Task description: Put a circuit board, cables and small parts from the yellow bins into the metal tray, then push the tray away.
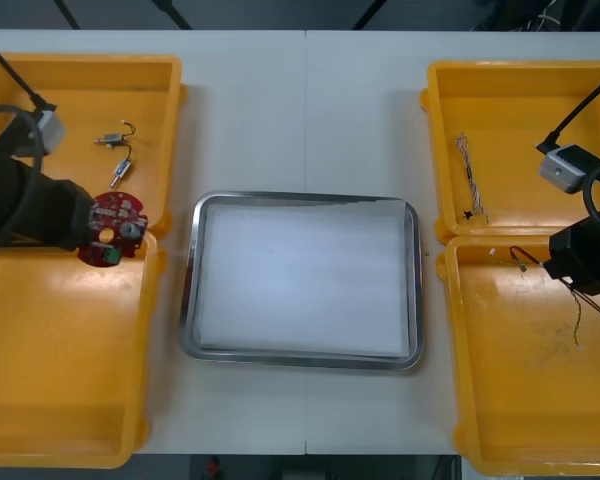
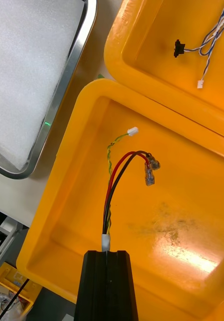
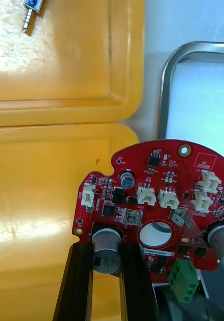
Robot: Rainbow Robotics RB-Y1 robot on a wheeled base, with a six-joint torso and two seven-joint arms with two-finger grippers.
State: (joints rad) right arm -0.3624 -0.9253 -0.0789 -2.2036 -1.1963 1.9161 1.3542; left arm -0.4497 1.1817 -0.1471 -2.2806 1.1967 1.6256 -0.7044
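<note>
The left gripper (image 3: 108, 261) is gripping the round red circuit board (image 3: 157, 200). Its black fingers (image 3: 82, 286) are standing narrowly apart, closed on a silver cylinder mounted near the board's edge, so they are apart only by that cylinder's width. In the front view the board is hanging over the rim where the far left bin (image 1: 80, 90) and the near left bin (image 1: 60, 350) meet, near the metal tray (image 1: 190, 300) but not over it. Two small metal parts (image 1: 120, 155) are lying in the far left bin. The tray is sitting on the light table (image 1: 250, 120) between the bins, white inside. The right gripper (image 2: 108, 253) is pinching a cable bundle (image 2: 111, 193) of red, black and twisted yellow-green wires. Its fingers are pressed together at the middle with only the wires between them. The bundle's free ends, with their small connectors, are reaching out over the floor of the near right bin (image 2: 192, 210), and I cannot tell whether they are touching it. A twisted blue and white cable (image 2: 212, 37) is lying in the far right bin (image 2: 157, 30), well apart from the gripper.
</note>
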